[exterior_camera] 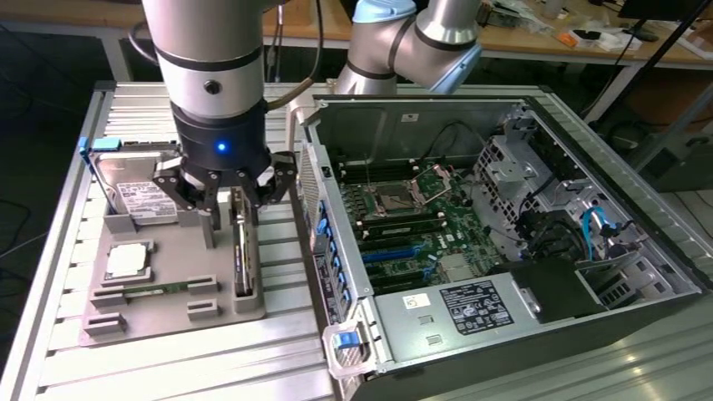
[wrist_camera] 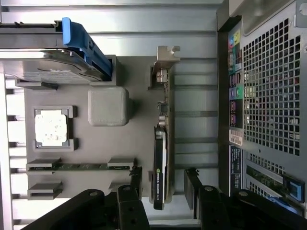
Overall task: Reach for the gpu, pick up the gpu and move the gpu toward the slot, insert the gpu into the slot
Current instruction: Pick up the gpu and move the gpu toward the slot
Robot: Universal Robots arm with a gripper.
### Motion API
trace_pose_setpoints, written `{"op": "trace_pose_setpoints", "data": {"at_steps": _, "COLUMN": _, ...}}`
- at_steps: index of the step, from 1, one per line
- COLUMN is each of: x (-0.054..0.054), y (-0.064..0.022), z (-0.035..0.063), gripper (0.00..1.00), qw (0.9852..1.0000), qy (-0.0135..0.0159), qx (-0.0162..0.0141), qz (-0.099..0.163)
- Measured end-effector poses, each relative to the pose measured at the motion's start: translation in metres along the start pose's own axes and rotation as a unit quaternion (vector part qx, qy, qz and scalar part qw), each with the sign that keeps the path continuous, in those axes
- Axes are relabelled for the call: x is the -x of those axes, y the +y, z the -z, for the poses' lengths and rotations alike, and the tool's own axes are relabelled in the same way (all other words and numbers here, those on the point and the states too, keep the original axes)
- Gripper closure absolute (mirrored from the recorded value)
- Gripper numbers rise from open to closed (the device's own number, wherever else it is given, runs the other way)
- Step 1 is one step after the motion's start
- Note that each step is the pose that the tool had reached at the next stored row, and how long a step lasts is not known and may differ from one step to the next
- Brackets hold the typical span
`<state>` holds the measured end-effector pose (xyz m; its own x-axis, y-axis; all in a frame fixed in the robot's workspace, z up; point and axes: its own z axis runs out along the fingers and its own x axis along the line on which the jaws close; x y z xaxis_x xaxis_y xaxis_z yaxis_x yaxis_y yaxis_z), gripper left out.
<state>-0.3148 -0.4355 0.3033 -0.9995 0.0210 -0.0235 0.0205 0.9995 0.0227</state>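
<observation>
The gpu (exterior_camera: 242, 255) stands on its long edge in a groove of the grey holder tray (exterior_camera: 167, 313), a dark card with a silver bracket at one end. My gripper (exterior_camera: 230, 199) hangs just above it, open. In the wrist view the gpu (wrist_camera: 160, 158) runs between the two black fingers (wrist_camera: 136, 181), with a gap on each side, so the gripper (wrist_camera: 164, 184) straddles the card without touching it. The blue slot (exterior_camera: 392, 249) lies on the motherboard inside the open computer case, to the exterior view's right of the tray.
On the grey tray (wrist_camera: 144, 98) sit a silver hard drive (exterior_camera: 139, 199) with a blue handle (wrist_camera: 84, 45), a square CPU (wrist_camera: 50, 128) and a green memory stick (wrist_camera: 79, 166). The case's rear wall (wrist_camera: 268, 96) stands close beside the gpu. The ribbed metal table (exterior_camera: 167, 368) extends in front.
</observation>
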Motion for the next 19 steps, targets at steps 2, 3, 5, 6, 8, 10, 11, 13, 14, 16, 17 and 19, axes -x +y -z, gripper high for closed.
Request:
{"op": "trace_pose_setpoints", "data": {"at_steps": 2, "x": 0.0, "y": -0.0003, "z": -0.0041, "gripper": 0.52, "qw": 1.0, "qy": 0.0, "qx": 0.0, "qz": 0.0}}
{"op": "trace_pose_setpoints", "data": {"at_steps": 3, "x": 0.0, "y": -0.0004, "z": -0.006, "gripper": 0.52, "qw": 1.0, "qy": 0.0, "qx": 0.0, "qz": 0.0}}
{"op": "trace_pose_setpoints", "data": {"at_steps": 5, "x": 0.0, "y": -0.0008, "z": -0.0099, "gripper": 0.52, "qw": 1.0, "qy": -0.0001, "qx": 0.0, "qz": 0.0}}
{"op": "trace_pose_setpoints", "data": {"at_steps": 6, "x": 0.0, "y": -0.001, "z": -0.0116, "gripper": 0.52, "qw": 1.0, "qy": 0.0, "qx": 0.0, "qz": 0.0}}
{"op": "trace_pose_setpoints", "data": {"at_steps": 8, "x": 0.0, "y": -0.0013, "z": -0.0152, "gripper": 0.52, "qw": 1.0, "qy": -0.0001, "qx": 0.0, "qz": 0.0}}
{"op": "trace_pose_setpoints", "data": {"at_steps": 10, "x": 0.0, "y": -0.0015, "z": -0.0188, "gripper": 0.52, "qw": 1.0, "qy": -0.0001, "qx": 0.0001, "qz": 0.0}}
{"op": "trace_pose_setpoints", "data": {"at_steps": 11, "x": 0.0, "y": -0.0017, "z": -0.0207, "gripper": 0.52, "qw": 1.0, "qy": 0.0, "qx": 0.0, "qz": 0.0}}
{"op": "trace_pose_setpoints", "data": {"at_steps": 13, "x": 0.0, "y": -0.0019, "z": -0.0244, "gripper": 0.52, "qw": 1.0, "qy": 0.0, "qx": 0.0, "qz": 0.0}}
{"op": "trace_pose_setpoints", "data": {"at_steps": 14, "x": 0.0, "y": -0.002, "z": -0.0262, "gripper": 0.52, "qw": 1.0, "qy": 0.0, "qx": 0.0, "qz": 0.0}}
{"op": "trace_pose_setpoints", "data": {"at_steps": 16, "x": 0.001, "y": -0.002, "z": -0.0304, "gripper": 0.52, "qw": 1.0, "qy": 0.0004, "qx": 0.0001, "qz": 0.003}}
{"op": "trace_pose_setpoints", "data": {"at_steps": 17, "x": 0.002, "y": -0.0021, "z": -0.0326, "gripper": 0.52, "qw": 1.0, "qy": 0.0006, "qx": 0.0001, "qz": 0.005}}
{"op": "trace_pose_setpoints", "data": {"at_steps": 19, "x": 0.002, "y": -0.0021, "z": -0.0364, "gripper": 0.52, "qw": 1.0, "qy": 0.001, "qx": 0.0002, "qz": 0.009}}
